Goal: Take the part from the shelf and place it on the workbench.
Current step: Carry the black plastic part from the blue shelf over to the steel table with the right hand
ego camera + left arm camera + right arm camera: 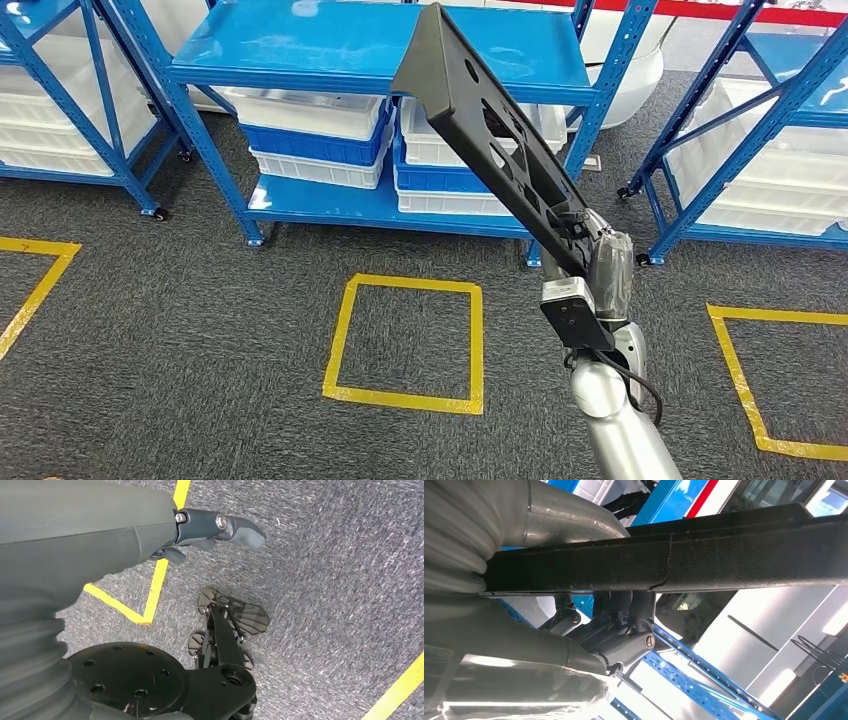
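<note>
Right hand (pixel 585 240) grips the lower end of the long black part (pixel 490 130), fingers (pixel 624 611) wrapped round its edge in the right wrist view. The part slants up and away to the left, its wide upper end overlapping the top deck of the blue shelf (pixel 380 45) in the head view. White and blue bins (pixel 315 135) sit on the shelf's lower deck. Grey carpet floor (pixel 180 330) lies open between robot and shelf, marked by a yellow taped square (pixel 345 335) and further yellow lines at both sides. Left hand (pixel 210 532) hangs above the carpet holding nothing, thumb extended, remaining fingers open but largely hidden.
</note>
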Motion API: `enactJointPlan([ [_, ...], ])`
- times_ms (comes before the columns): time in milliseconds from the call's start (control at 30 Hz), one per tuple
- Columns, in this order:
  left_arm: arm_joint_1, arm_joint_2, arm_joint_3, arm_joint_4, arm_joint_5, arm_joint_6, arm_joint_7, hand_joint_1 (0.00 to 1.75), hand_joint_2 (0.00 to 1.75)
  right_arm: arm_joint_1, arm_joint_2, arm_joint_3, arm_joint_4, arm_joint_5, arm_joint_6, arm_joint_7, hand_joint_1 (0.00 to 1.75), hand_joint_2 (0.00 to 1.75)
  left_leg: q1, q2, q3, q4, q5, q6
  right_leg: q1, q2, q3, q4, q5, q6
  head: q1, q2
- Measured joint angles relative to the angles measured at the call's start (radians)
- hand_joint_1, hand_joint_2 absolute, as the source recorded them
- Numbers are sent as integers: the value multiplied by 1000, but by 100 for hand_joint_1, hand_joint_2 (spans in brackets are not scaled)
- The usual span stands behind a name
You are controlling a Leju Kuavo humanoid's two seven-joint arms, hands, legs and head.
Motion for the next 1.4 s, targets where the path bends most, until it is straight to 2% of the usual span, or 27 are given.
enactJointPlan([
  [100,0,1,0,0,-6,-1,0,0,175,9,-2,-2,-12,4,-6,5,175,175,-1,-1,-2,-2,5,15,-9,-1,0,-8,7,16,-2,0],
  [133,-1,1,0,0,-8,0,1,0,175,11,-4,-3,-17,6,-8,6,175,175,2,-1,-2,-7,10,23,-11,-2,-4,-3,3,20,-3,0],
  [167,-2,1,0,0,-9,0,3,0,175,12,-5,-5,-21,9,-9,7,175,175,8,0,-2,-13,15,29,-10,-2,-15,20,-14,18,-2,0],
  [200,-2,1,0,0,-11,0,5,0,175,14,-6,-7,-23,11,-10,7,175,175,13,-1,-3,-18,20,32,-8,-2,-35,64,-41,11,-1,0],
  [267,-2,1,0,0,-13,1,11,0,175,22,-10,-10,-25,15,-11,7,175,175,15,-5,-8,-18,23,33,-10,-1,-92,200,-109,-1,0,0],
  [333,-1,0,0,0,-14,0,14,0,175,35,-16,-14,-25,16,-11,8,175,175,16,-14,-14,-17,27,29,-12,-1,-124,289,-142,2,1,0],
  [367,-1,0,0,0,-15,-1,15,0,175,41,-19,-16,-25,16,-11,8,175,175,17,-20,-16,-16,29,25,-14,-1,-110,277,-135,10,1,0],
  [433,-1,0,0,0,-16,-2,16,0,175,46,-23,-19,-25,17,-12,9,175,175,22,-33,-19,-10,31,15,-24,8,-35,150,-92,30,2,0],
  [467,-1,1,0,0,-18,-2,17,0,175,47,-25,-20,-26,17,-12,9,175,175,22,-39,-23,-6,31,7,-25,18,1,85,-75,36,3,0],
  [500,-2,2,0,0,-20,-3,17,0,175,49,-26,-21,-28,17,-13,10,175,175,22,-46,-28,0,31,0,-26,26,26,40,-63,35,3,0],
  [533,-2,3,0,0,-22,-3,17,0,175,51,-27,-22,-30,18,-14,10,175,175,22,-52,-33,5,32,-7,-26,31,38,17,-58,30,3,0],
  [600,0,3,0,0,-27,-4,19,0,175,60,-28,-24,-33,19,-18,10,175,175,24,-62,-41,8,37,-17,-21,23,36,23,-55,13,1,0],
  [667,4,4,0,0,-31,-5,22,0,175,69,-30,-25,-40,20,-23,10,175,175,29,-52,-51,26,24,-26,-21,12,33,26,-50,1,-1,0],
  [733,3,4,-1,0,-37,-5,24,0,175,81,-31,-26,-50,22,-27,10,175,175,32,-20,-86,110,-32,-35,-18,0,29,26,-47,-11,-6,0],
  [800,1,3,-1,0,-42,-5,25,0,175,96,-32,-28,-58,26,-30,9,175,175,33,-1,-143,244,-100,-40,-11,-15,24,26,-45,-19,-9,0],
  [833,1,3,-1,0,-44,-5,26,0,175,105,-32,-29,-61,28,-31,9,175,175,33,2,-162,292,-119,-39,-6,-24,21,26,-45,-21,-9,0],
  [867,1,3,-1,0,-45,-4,28,0,175,113,-32,-30,-65,30,-32,9,175,175,31,2,-162,302,-118,-35,-1,-32,20,27,-44,-23,-9,0],
  [900,2,3,-2,0,-45,-4,29,0,175,121,-32,-31,-70,32,-33,9,175,175,29,4,-143,274,-100,-27,4,-40,19,26,-44,-24,-9,0],
  [933,2,3,-2,0,-45,-3,29,0,175,127,-32,-31,-75,34,-34,8,175,175,25,9,-105,212,-71,-14,9,-47,19,26,-43,-25,-9,0],
  [1000,0,7,-2,0,-44,-2,29,0,175,135,-32,-32,-88,37,-38,6,175,175,8,45,-28,78,-30,17,16,-61,20,25,-44,-25,-6,0],
  [1067,-1,10,-1,0,-43,0,28,0,175,141,-32,-32,-97,38,-41,4,175,175,-7,65,0,23,-23,36,14,-76,20,24,-43,-24,-7,0],
  [1133,-1,10,-1,0,-41,1,27,0,175,147,-31,-32,-106,39,-42,4,175,175,-8,48,3,9,-12,42,16,-91,21,21,-44,-21,-9,0],
  [1200,0,10,-1,0,-39,2,27,0,175,148,-33,-32,-113,40,-42,2,175,175,1,32,11,-14,4,41,19,-68,10,46,-61,-19,-8,0],
  [1267,-1,9,-1,0,-37,2,27,0,175,148,-37,-32,-116,39,-42,1,175,175,6,13,13,-25,15,36,12,-25,-34,146,-110,-19,-6,0],
  [1333,-1,9,0,0,-37,1,27,0,175,155,-39,-33,-116,38,-42,1,175,175,7,-10,8,-24,19,33,3,-8,-92,269,-155,-14,-5,0],
  [1367,0,9,0,0,-37,1,27,0,175,158,-40,-33,-116,38,-42,1,175,175,8,-21,7,-23,20,31,-1,-7,-104,294,-157,-5,-5,0],
  [1400,1,8,0,0,-37,0,27,0,175,160,-41,-33,-116,37,-42,1,175,175,10,-33,6,-22,21,29,-6,-6,-99,282,-144,7,-4,0],
])
